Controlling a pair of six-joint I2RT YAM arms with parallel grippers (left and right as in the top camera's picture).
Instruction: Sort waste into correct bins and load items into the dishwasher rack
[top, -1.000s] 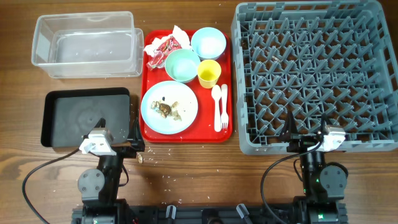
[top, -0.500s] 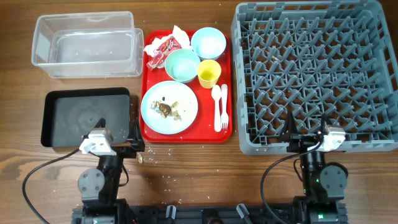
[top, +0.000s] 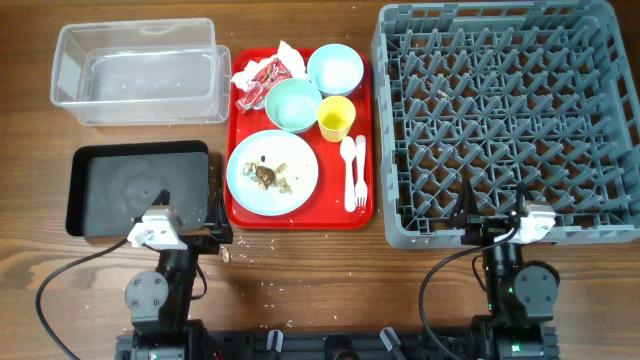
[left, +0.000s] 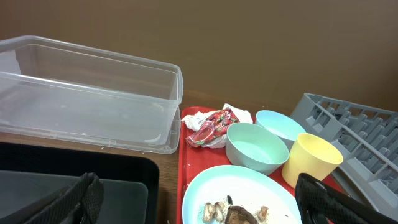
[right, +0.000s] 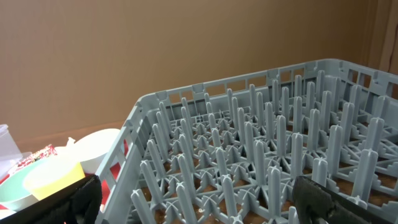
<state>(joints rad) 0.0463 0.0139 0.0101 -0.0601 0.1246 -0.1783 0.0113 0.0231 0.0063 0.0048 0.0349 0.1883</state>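
Blue plate (top: 243, 180) (bearing scraps (top: 268, 176)) lies just ahead and right of left tool (top: 190, 207).

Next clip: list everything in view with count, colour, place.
dishwasher rack: 1, grey, right side.
clear tub: 1, transparent, far left.
black tray: 1, black, near left.
red serving tray: 1, red, centre.
plate: 1, light blue, red tray's near end.
food scraps: several, brownish, on plate.
light blue bowl: 1, tray's far right corner.
pale green bowl: 1, left of it.
yellow cup: 1, right of green bowl.
spoon, fork: 1 each, white, right of plate.
napkin with wrapper: 1, white and red, tray's far left.
left gripper: 1, black, open, at black tray's near edge.
right gripper: 1, black, open, at rack's near edge.
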